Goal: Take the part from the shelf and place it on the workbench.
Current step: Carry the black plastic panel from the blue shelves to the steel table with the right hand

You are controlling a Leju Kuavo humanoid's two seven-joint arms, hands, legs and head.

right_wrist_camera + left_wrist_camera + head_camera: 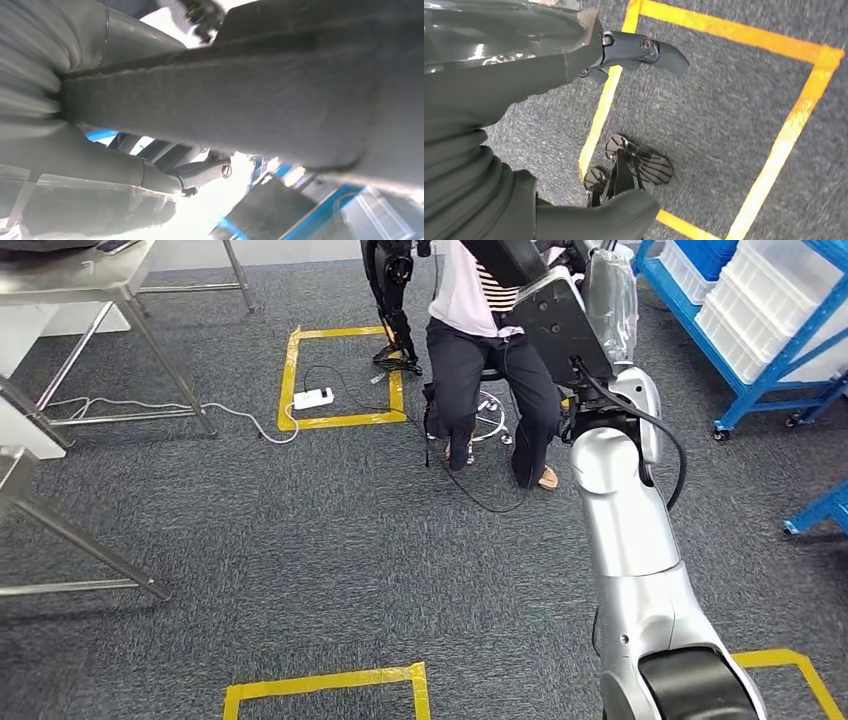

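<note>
one part in hand: the right hand (603,300), raised high at the end of its silver arm, held a flat dark grey part (548,315) up in front of the head camera.
grip: in the right wrist view the part (240,105) ran as a broad dark slab across the hand (75,165), with the thumb above it and the ribbed cover against its end; it looked firmly carried.
left hand: the left hand (574,55) hung over the grey carpet (704,115) beside yellow floor tape (774,150); its fingers carried nothing, but i could not tell how far apart they were.
shelf: the blue shelf (770,370) with white bins (760,300) stood off at the right edge of the floor, well apart from the hand.
workbench: steel-legged tables (90,300) stood at the far left corner of the floor.
person: a seated person (480,350) was just behind the lifted part.
step: pick-up looked done; carrying was in hand.
next: probably turn left toward the tables, keep the part level and clear of the person, then lower it onto the top.
</note>
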